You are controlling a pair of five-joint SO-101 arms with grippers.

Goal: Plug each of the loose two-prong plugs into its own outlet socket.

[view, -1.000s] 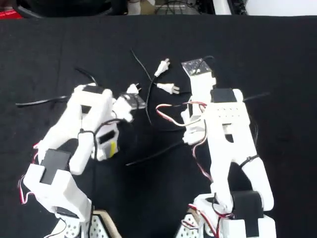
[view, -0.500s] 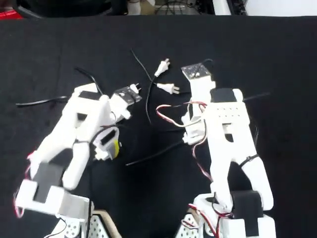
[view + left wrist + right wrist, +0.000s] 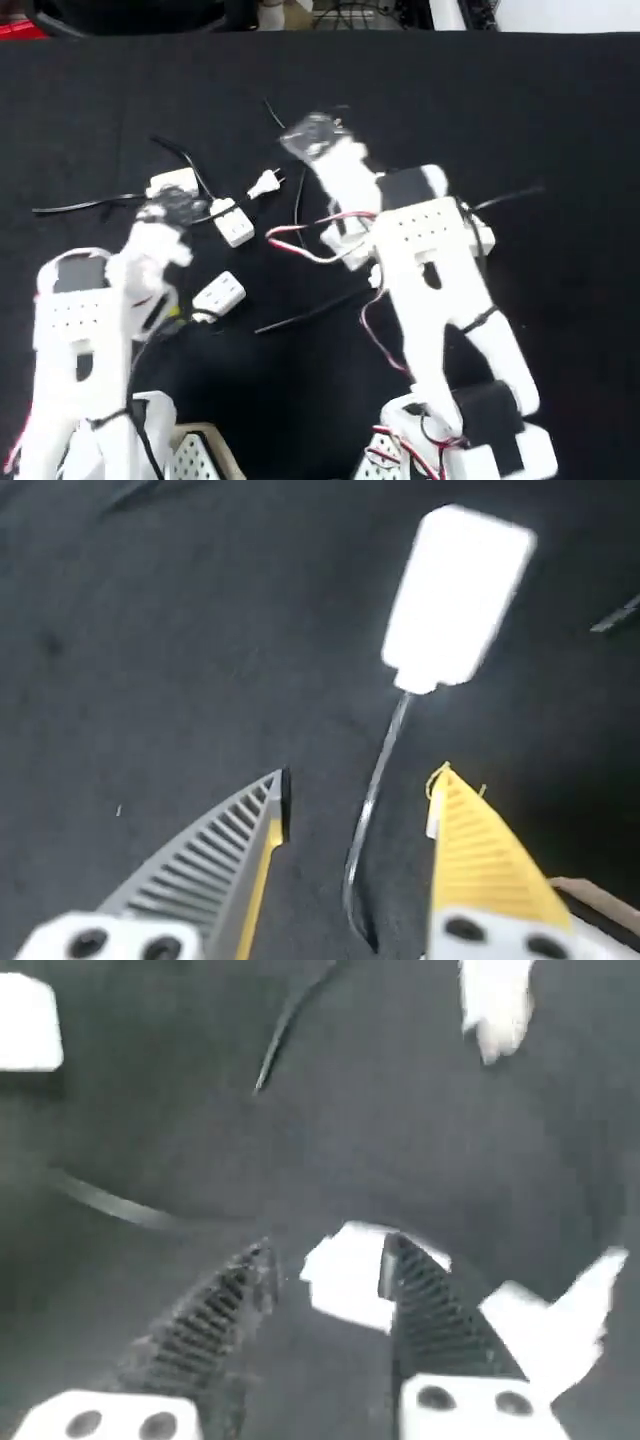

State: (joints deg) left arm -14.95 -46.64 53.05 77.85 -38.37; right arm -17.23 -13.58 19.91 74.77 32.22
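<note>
Black cloth table (image 3: 560, 100). Left gripper (image 3: 355, 790) has jaws apart and empty, straddling cord (image 3: 374, 780) of white socket block (image 3: 458, 580). Right gripper (image 3: 325, 1250) has jaws apart with white piece (image 3: 345, 1280) between them, probably plug, too blurred to confirm, fingers not closed on it. Loose plug (image 3: 263, 184) lies near second socket (image 3: 233, 222), unplugged.

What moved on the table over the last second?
The left gripper drew back leftward toward its base, uncovering the white sockets. The right gripper swung left. The plug beside the sockets stayed put.
</note>
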